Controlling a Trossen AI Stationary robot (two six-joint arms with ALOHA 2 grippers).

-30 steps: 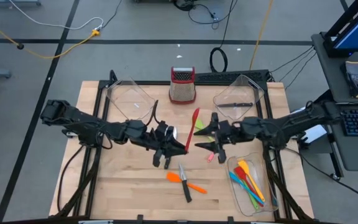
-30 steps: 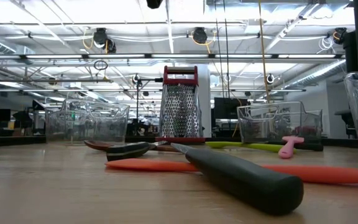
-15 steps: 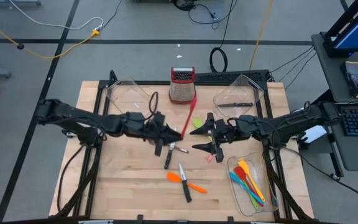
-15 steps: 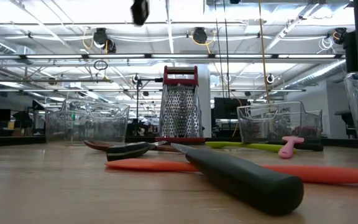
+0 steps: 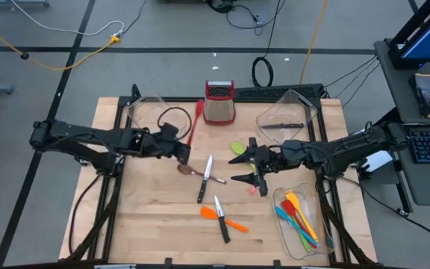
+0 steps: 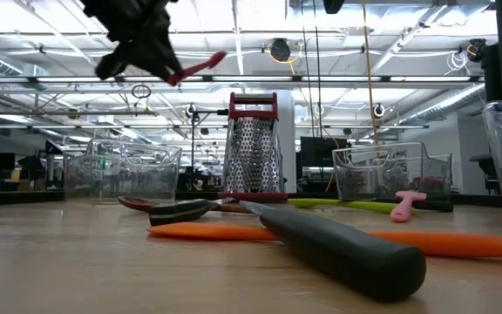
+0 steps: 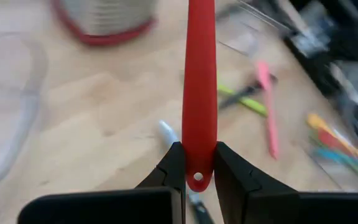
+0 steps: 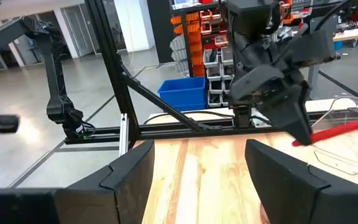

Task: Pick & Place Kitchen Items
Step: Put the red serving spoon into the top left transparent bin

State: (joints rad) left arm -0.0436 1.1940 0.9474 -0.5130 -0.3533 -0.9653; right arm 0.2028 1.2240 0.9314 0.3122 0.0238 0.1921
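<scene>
Wooden slatted table (image 5: pixel 148 217) below us: left fingers (image 7: pixel 194 171) pinch the long red spatula (image 7: pixel 199 87) only at its tip. We fear it pivots or slips loose near the clear plastic bin (image 5: pixel 151 112); right fingers (image 5: pixel 246 168) spread wide, empty.

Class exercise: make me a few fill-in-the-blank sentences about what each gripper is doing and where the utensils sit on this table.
1. The left gripper is shut on a ____ spatula.
2. The right gripper hangs over the table with jaws ____.
3. The colourful utensils lie in the clear ____ near the right arm.
4. The grater has a ____ top.

Missing words: red; open; bin; red
</scene>
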